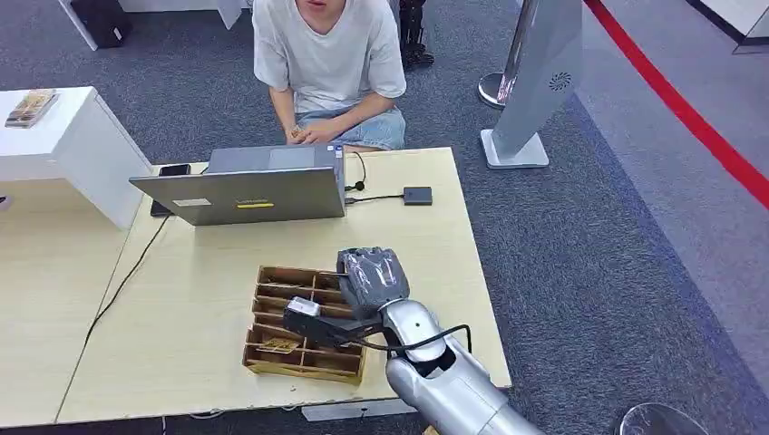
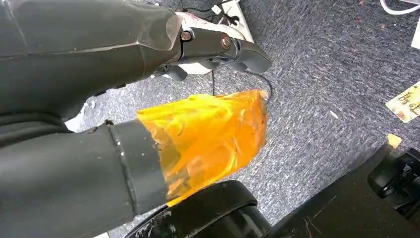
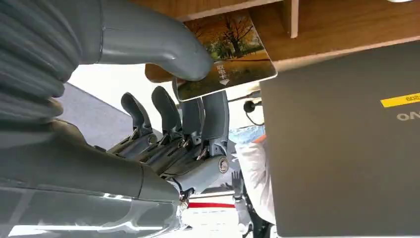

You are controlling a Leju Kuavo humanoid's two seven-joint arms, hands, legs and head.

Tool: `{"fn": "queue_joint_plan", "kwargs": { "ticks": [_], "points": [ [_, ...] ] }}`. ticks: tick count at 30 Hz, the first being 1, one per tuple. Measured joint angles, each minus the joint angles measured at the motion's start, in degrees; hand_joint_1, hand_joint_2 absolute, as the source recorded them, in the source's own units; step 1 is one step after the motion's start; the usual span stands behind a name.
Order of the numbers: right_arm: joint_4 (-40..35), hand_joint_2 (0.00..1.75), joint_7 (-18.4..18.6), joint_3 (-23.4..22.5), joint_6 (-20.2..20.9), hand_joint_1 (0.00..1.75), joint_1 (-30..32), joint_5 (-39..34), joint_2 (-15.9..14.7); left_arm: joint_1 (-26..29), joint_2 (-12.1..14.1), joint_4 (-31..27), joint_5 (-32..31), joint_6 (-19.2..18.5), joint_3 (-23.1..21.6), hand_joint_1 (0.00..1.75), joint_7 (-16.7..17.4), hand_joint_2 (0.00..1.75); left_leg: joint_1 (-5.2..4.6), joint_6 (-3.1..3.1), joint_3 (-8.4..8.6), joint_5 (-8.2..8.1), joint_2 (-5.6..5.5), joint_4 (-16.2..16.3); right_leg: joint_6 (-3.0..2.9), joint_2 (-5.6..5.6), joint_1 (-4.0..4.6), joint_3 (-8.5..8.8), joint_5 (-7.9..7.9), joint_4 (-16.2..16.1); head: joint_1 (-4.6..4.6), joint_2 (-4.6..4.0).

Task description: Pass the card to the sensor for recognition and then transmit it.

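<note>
While the right hand (image 1: 370,283) hangs over the wooden divided tray (image 1: 272,361) at the counter's (image 1: 199,299) near right, a scenic card (image 3: 230,52) is pinched between its thumb and fingers, presumably so it can be carried flat to the black sensor (image 1: 417,196) beside the laptop (image 1: 245,192). The left hand (image 2: 148,99) is seen hanging over the carpet with nothing in it; it is open.

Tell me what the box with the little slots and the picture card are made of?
The slotted box looks like thin unpainted wood: pale brown, matte, with faint grain showing in the right wrist view. The card pinched by the right hand seems to be glossy plastic or coated paper, I can't tell which: it is thin, stiff, with rounded corners and a printed tree picture.
</note>
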Motion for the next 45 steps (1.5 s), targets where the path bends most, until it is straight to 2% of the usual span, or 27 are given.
{"fn": "queue_joint_plan", "kwargs": {
  "ticks": [3,6,9,17,24,36,45],
  "points": [
    [0.0,1.75,0.0,0.0,0.0,1.4,0.0,0.0,0.0,0.0,0.0,0.0,0.0,0.0,0.0,0.0,0.0,0.0,0.0,0.0,0.0,0.0,0.0,0.0,0.0,0.0,0.0,0.0,0.0,0.0,-0.02,0.0],
    [0.0,1.75,0.0,0.0,0.0,1.69,0.0,0.0,0.0,0.0,0.0,0.0,0.0,0.0,0.0,0.0,0.0,0.0,0.0,0.0,0.0,0.0,0.0,0.0,0.0,0.0,0.0,0.0,0.0,0.0,-0.02,0.0],
    [0.0,1.75,-0.6,0.0,-0.7,1.75,0.2,0.0,0.0,0.0,0.0,0.0,0.0,0.0,0.0,0.0,0.0,0.0,0.0,0.0,0.0,0.0,0.0,0.0,0.0,0.0,0.0,0.0,0.0,0.0,-0.02,0.0],
    [-5.4,1.75,-3.3,-0.7,-2.7,1.75,1.6,-1.9,-0.1,0.0,0.0,0.0,0.5,0.3,0.0,0.0,-0.2,0.0,0.0,0.0,-0.01,0.0,0.01,0.0,0.0,0.01,0.0,-0.03,0.0,0.0,-0.02,0.0],
    [-10.1,1.75,-3.9,-1.2,-3.5,1.75,2.1,-2.4,-0.4,0.0,0.0,0.0,0.8,0.5,0.0,0.0,-0.2,0.0,0.0,0.0,-0.01,0.0,0.01,0.0,0.0,0.01,0.0,-0.02,0.0,0.0,0.0,0.0],
    [-23.9,1.75,-5.1,-1.6,-4.4,1.75,2.9,-3.6,-2.2,0.2,0.2,0.0,1.7,1.6,0.0,0.0,-0.5,0.0,0.0,0.0,-0.02,0.0,0.01,0.0,0.0,0.01,0.0,-0.03,0.0,0.0,-0.02,0.0],
    [-26.1,1.75,-5.6,-1.9,-4.5,1.75,0.0,-4.2,-2.5,0.1,0.3,0.0,0.7,1.1,0.0,0.0,-0.5,0.0,0.0,0.0,-0.02,0.0,0.01,0.0,-0.02,0.01,0.0,-0.02,0.02,0.0,-0.02,0.0]
  ]
}}
